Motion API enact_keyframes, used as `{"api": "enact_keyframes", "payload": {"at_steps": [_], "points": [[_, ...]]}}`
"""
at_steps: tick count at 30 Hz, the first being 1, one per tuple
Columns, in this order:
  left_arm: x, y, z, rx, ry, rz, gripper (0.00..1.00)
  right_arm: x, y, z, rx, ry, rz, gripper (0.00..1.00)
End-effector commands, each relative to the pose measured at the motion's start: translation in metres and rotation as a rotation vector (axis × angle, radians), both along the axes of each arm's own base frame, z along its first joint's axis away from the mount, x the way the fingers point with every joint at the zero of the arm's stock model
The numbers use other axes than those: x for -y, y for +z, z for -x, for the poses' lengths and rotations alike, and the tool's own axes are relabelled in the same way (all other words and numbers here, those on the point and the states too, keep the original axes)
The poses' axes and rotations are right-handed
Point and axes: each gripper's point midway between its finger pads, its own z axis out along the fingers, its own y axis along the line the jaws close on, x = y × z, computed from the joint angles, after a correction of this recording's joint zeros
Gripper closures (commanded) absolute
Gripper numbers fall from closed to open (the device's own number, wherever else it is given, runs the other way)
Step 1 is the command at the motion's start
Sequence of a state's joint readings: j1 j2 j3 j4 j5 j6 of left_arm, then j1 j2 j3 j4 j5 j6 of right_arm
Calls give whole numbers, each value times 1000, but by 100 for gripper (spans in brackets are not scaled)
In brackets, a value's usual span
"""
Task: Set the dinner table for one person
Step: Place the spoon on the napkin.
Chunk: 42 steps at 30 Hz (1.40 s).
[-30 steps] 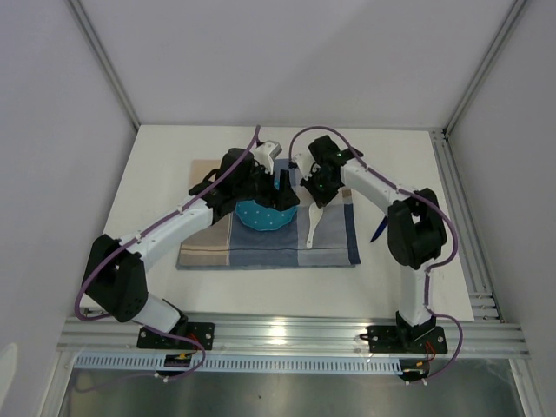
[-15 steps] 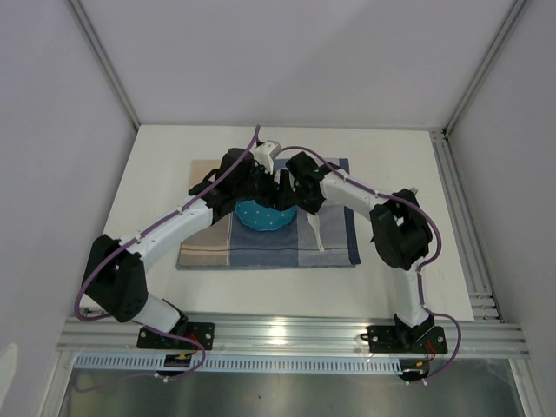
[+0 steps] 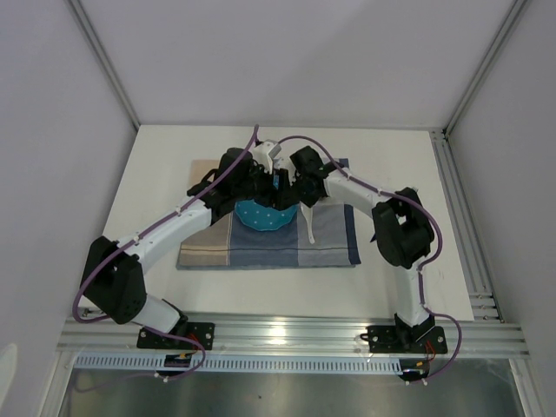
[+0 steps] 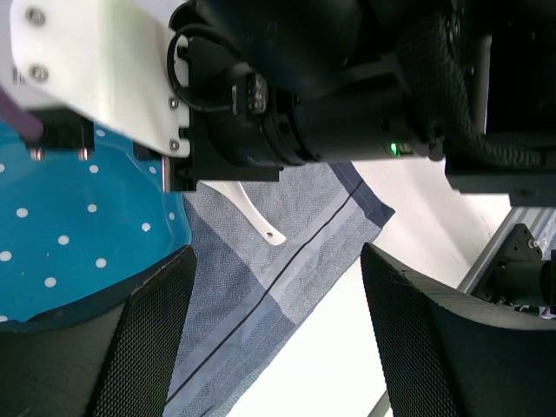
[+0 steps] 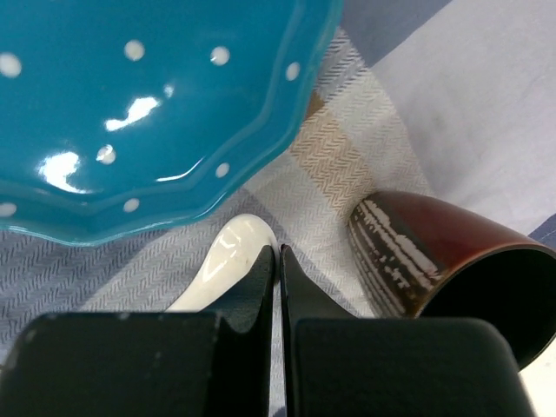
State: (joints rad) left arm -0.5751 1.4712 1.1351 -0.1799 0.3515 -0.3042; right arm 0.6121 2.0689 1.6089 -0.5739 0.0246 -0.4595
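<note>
One big white dinner table (image 3: pixel 156 174) fills the middle of the top view, its checked mat (image 3: pixel 261 254) holding the blue dotted plate (image 3: pixel 261 217), brown cup (image 5: pixel 417 252) and white spoon (image 5: pixel 221 261) for one eater, while the left gripper (image 4: pixel 278 339) hangs wide apart and the right gripper (image 5: pixel 278 269), pinched together empty, may nudge the spoon straight.

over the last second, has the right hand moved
Yes. In the top view the right hand has swung left across the placemat, ending at the teal bowl's right rim.
</note>
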Motion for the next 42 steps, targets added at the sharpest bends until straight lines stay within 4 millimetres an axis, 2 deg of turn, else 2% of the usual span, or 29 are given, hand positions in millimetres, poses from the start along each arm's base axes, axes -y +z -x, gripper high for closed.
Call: {"api": "enact_keyframes", "payload": {"at_steps": [1,9,11,13,15,19,24,28,29,32,33,36,37,38,40,41,42], "points": [[-1,21,-3,72,-6,29,20,-7,2,-11,7,-45,-98,100],[0,18,-3,67,-6,26,20,0,-10,-11,-10,-80,-73,100],[0,18,-4,68,-6,27,20,0,-11,-11,-25,-94,-89,86],[0,18,-4,65,-6,27,20,-4,-8,-8,-32,-73,-114,79],[0,18,-4,67,-5,25,20,-5,-3,-10,-8,-77,-133,76],[0,15,-5,66,-6,19,20,-7,21,-25,81,-103,-153,72],[1,18,-8,80,-6,19,20,-5,65,-36,145,-150,-166,67],[-2,22,-11,96,6,6,19,-7,117,-42,233,-193,-220,61],[-3,23,-12,100,11,4,19,-5,138,-40,270,-201,-249,61],[-7,26,-14,90,18,-3,16,5,174,-44,349,-302,-296,59],[-7,28,-16,70,32,10,15,12,191,-43,380,-337,-322,59],[-8,17,-22,-67,25,85,12,27,217,-41,404,-500,-410,55],[-9,15,-22,-102,11,119,11,39,216,-40,395,-558,-403,57],[-15,15,-23,-134,7,158,1,41,215,-37,367,-589,-432,58],[-20,30,-27,-86,12,209,1,44,209,-30,334,-582,-457,58],[-27,29,-29,-59,44,196,1,49,205,-28,335,-624,-462,57],[-32,48,-28,20,47,197,1,55,188,-21,313,-645,-439,54]]}}
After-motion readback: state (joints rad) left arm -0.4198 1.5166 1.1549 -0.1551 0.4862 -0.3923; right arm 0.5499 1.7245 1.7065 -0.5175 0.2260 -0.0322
